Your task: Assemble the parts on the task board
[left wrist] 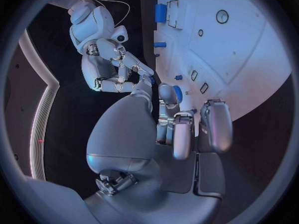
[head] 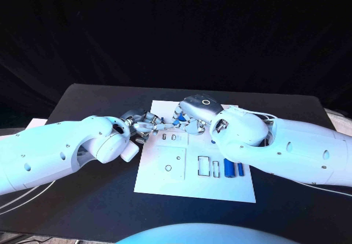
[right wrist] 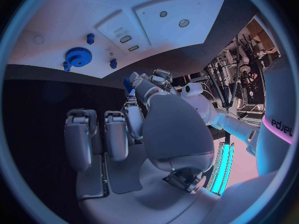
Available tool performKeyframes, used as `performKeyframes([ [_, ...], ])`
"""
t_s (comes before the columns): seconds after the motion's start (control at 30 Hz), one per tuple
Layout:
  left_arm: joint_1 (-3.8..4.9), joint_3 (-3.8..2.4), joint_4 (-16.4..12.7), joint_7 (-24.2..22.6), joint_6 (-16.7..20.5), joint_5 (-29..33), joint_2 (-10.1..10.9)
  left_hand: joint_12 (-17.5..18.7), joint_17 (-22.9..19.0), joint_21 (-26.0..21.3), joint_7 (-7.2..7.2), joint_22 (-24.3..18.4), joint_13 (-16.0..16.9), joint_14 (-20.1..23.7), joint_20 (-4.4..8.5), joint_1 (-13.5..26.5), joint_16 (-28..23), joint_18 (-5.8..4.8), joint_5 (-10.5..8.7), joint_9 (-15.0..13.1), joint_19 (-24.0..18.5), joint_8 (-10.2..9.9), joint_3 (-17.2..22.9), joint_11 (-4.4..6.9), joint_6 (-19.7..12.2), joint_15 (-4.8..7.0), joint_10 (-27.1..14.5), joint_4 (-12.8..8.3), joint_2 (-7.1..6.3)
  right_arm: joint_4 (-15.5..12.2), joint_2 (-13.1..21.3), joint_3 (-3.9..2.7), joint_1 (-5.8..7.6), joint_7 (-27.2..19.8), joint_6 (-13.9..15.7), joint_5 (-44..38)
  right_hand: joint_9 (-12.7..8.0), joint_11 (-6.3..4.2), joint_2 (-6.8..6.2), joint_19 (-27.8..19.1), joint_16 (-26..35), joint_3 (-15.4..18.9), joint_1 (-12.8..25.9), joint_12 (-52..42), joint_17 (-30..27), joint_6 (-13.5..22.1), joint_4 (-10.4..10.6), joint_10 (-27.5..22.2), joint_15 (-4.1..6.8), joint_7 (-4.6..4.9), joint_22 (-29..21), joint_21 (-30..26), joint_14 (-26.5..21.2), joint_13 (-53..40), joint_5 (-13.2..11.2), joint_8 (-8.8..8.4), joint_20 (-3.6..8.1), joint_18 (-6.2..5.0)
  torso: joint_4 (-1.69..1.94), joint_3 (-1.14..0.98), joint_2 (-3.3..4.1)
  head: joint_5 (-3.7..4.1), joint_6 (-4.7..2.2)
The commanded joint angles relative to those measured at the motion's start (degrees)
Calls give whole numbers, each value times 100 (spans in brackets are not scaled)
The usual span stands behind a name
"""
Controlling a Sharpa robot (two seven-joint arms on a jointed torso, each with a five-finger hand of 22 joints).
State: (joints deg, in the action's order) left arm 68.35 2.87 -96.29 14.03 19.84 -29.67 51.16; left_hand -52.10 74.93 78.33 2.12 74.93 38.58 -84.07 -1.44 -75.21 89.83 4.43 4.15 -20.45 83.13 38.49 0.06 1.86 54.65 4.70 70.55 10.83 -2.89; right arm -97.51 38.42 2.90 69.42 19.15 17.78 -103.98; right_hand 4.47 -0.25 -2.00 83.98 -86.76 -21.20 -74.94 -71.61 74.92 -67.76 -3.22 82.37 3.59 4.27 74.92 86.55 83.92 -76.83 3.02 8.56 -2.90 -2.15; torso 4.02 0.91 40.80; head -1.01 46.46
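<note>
while both silver hands meet over far edge of white rectangular task board (head: pixel 194 178), small blue part (left wrist: pixel 177 92) sits pinched in left hand (head: pixel 141 123) fingertips, right hand (head: pixel 189 118) fingertips touching or just beside same piece (handover or joint grip, cannot tell which). right hand's own hold: cannot tell. part lies between hands, both equally near. blue toothed gear (right wrist: pixel 77 56) on board. two long blue bars (head: pixel 233 168) upright in slots near right arm. black desk (head: pixel 88 203) around board, dark curtain behind.

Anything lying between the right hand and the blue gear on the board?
A small blue peg stands on the task board, roughly between the right hand and the blue gear; nothing else visible blocks it.
</note>
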Motion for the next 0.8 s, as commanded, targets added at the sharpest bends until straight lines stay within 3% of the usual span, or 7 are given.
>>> performKeyframes([
  [0.03,-3,-4,-1,32,-58,-36,-14,-15,1507,18,-12,45,9,-593,28,-77,17,-83,33,11,17,38,13,11,37,55,34,-41,39,-50,-5,-2,-7,-66,186,-49,179,-9,59,278,-32,-2,-19,-30,1048,-34,22,31,41,-16,920,33,509,-105,46,23,53,73,-2,1,1,-9,1],
  [0.37,-3,-5,15,101,-58,-81,-17,1,1507,21,-28,55,8,-593,41,-292,17,-84,42,40,12,27,74,27,41,68,38,-120,137,-167,44,-3,-25,-105,286,-49,180,-11,63,286,-36,-8,-27,-24,1053,-33,17,29,43,-17,933,40,510,-102,54,24,54,76,-1,-1,2,-20,13],
  [0.8,-3,-5,22,123,-41,-89,-21,5,1507,22,-30,58,6,-593,43,-322,17,-84,42,46,12,24,83,29,42,70,38,-132,148,-231,49,-3,-32,-155,197,22,180,-12,63,286,-34,-11,-32,-27,1052,-33,12,30,44,-18,933,40,510,-105,60,24,55,76,-9,4,-2,-27,20],
])
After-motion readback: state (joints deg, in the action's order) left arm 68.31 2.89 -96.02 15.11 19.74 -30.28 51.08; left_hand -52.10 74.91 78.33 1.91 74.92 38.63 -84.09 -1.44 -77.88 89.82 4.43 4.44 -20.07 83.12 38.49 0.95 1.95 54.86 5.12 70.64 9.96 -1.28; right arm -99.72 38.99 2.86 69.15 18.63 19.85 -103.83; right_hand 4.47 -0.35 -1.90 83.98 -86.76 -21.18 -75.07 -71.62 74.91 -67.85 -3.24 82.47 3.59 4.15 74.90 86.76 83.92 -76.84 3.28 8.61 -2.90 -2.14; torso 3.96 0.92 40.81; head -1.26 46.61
